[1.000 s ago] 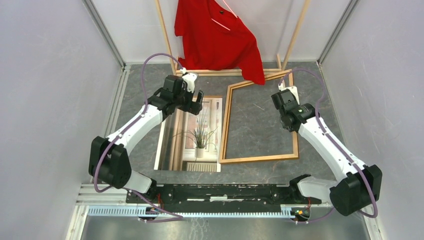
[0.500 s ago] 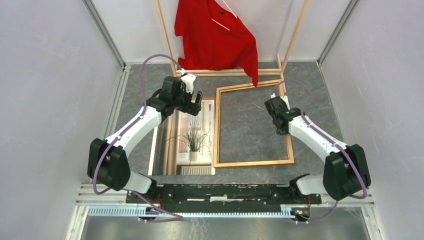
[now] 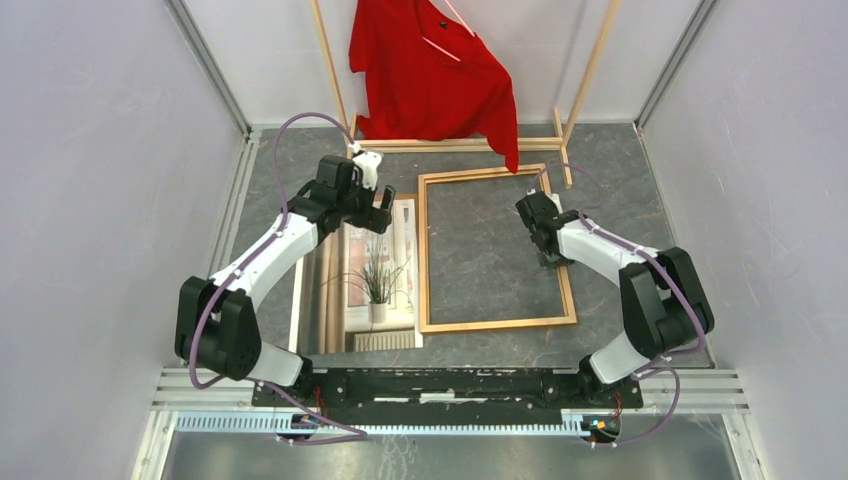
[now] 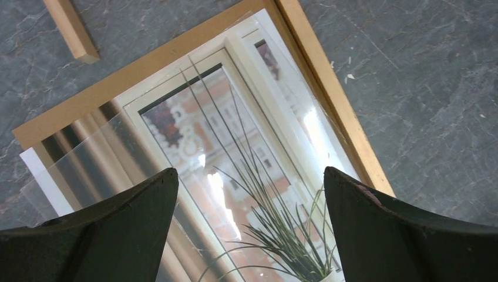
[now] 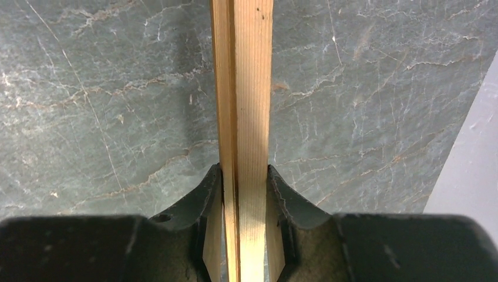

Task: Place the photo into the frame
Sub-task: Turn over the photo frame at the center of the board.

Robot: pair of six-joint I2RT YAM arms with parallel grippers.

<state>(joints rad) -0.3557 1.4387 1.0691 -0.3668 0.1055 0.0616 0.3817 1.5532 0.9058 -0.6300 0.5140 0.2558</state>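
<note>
You are viewing a grey marbled table (image 3: 640,190) on which the frame (image 3: 495,324) is lying flat right of centre. The photo (image 3: 380,270) is lying face up just beside the frame's left rail, under a clear sheet (image 4: 76,158). The right gripper (image 3: 552,262) is clamping the frame's right rail, its fingers (image 5: 205,194) pressing against both sides of the wood in your right wrist view, while the left gripper (image 3: 384,212) is hanging above the upper part of the photo, its jaws standing wide apart and holding nothing.
</note>
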